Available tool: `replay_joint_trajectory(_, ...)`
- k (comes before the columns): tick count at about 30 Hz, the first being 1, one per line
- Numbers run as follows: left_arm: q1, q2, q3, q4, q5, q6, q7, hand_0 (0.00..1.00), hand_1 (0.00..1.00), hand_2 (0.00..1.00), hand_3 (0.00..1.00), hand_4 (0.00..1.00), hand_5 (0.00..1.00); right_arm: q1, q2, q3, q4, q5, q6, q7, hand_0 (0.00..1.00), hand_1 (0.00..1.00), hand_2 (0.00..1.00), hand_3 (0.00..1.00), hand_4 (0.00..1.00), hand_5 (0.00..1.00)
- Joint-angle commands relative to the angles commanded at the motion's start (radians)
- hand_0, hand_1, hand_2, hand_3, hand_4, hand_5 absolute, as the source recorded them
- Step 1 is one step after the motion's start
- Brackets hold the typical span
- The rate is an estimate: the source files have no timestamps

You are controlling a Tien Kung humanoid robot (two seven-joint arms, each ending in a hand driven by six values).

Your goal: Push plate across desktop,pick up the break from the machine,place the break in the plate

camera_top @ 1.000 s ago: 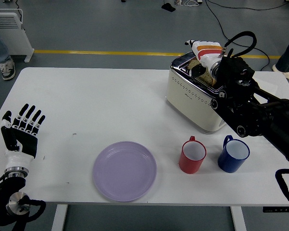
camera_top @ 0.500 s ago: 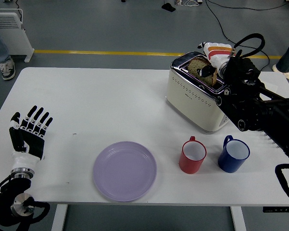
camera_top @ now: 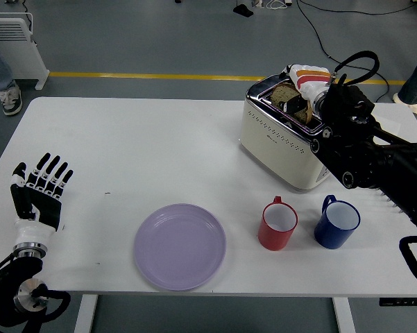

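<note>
- The left hand is held still above the left end of the counter, far to the left of the toaster, fingers spread and holding nothing.
- The purple plate is lying near the counter's front edge, to the left of and in front of the toaster, with nothing on it.
- A red mug is standing just in front of the toaster, and a blue mug is standing beside the red one on its right.
- The bread is sitting in the toaster's top slot, its brown crust sticking up above the rim.
- The right hand is reaching over the top of the toaster from the right, fingers curling down at the slice; whether it is already gripping the bread cannot be told from this angle.
- Judging the step in hand as taking the bread out: the fingers should be pinching the flat faces of the slice and lifting straight up, so the slice is not snagging on the slot or tipping the toaster.
- The carry toward the plate should be passing above the two mugs, not through them.
- A small mark is showing on the toaster's front, too small to read; no other writing is legible.
</note>
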Motion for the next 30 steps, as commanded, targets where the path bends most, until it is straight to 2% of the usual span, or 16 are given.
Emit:
replay_joint_trajectory(5,0.001,0.0,-0.001,0.001,0.001,0.001,0.0,0.781,0.76,0.768,0.73,0.552,0.998,0.007,0.0,-0.014,-0.017,0.014,0.01,0.002,0.564,0.626,0.602,0.705,0.708,0.189)
replay_joint_trajectory(6,0.002,0.0,0.0,0.003,0.001,0.001,-0.001,0.782,0.76,0.767,0.73,0.553,0.998,0.007,0.0,-0.019,-0.016,0.02,0.011,0.002,0.472,0.557,0.553,0.664,0.683,0.179)
replay_joint_trajectory(11,0.003,0.0,0.003,0.006,0.001,0.001,-0.001,0.782,0.76,0.767,0.73,0.553,0.998,0.013,0.0,-0.031,-0.014,0.031,0.012,0.004,0.472,0.557,0.553,0.664,0.683,0.179)
replay_joint_trajectory(12,0.003,0.0,0.003,0.006,0.001,0.001,-0.001,0.781,0.76,0.766,0.729,0.551,0.998,0.014,0.0,-0.033,-0.014,0.032,0.012,0.003,0.385,0.486,0.493,0.612,0.656,0.162)
replay_joint_trajectory(17,0.003,0.0,0.006,0.007,0.001,0.0,-0.001,0.781,0.76,0.766,0.729,0.551,0.998,0.019,0.0,-0.047,-0.009,0.015,0.006,-0.002,0.385,0.486,0.493,0.612,0.656,0.162)
replay_joint_trajectory(18,0.003,0.0,0.006,0.007,0.0,0.0,-0.002,0.781,0.758,0.766,0.729,0.551,0.998,0.02,0.0,-0.049,-0.007,0.009,0.006,-0.004,0.3,0.389,0.439,0.518,0.631,0.16)
replay_joint_trajectory(21,0.004,0.0,0.005,0.007,0.0,0.0,-0.002,0.781,0.758,0.766,0.729,0.551,0.998,0.024,0.0,-0.056,-0.002,-0.007,0.005,-0.009,0.3,0.389,0.439,0.518,0.631,0.16)
replay_joint_trajectory(23,0.006,0.0,0.004,0.007,0.0,0.0,-0.002,0.781,0.758,0.766,0.729,0.551,0.998,0.028,0.0,-0.06,0.003,-0.025,0.016,-0.017,0.3,0.389,0.439,0.518,0.631,0.16)
replay_joint_trajectory(24,0.006,0.0,0.004,0.007,0.0,0.0,-0.002,0.781,0.758,0.766,0.729,0.551,0.998,0.029,0.0,-0.061,0.004,-0.029,0.019,-0.018,0.225,0.321,0.398,0.475,0.609,0.159)
replay_joint_trajectory(29,0.008,0.0,0.003,0.006,-0.001,0.0,-0.003,0.781,0.758,0.766,0.729,0.551,0.998,0.034,0.0,-0.052,0.04,-0.074,0.049,-0.041,0.225,0.321,0.398,0.475,0.609,0.159)
replay_joint_trajectory(30,0.007,0.0,0.002,0.006,-0.001,0.0,-0.003,0.781,0.757,0.765,0.729,0.552,0.998,0.034,0.0,-0.047,0.06,-0.088,0.061,-0.049,0.19,0.282,0.37,0.457,0.602,0.17)
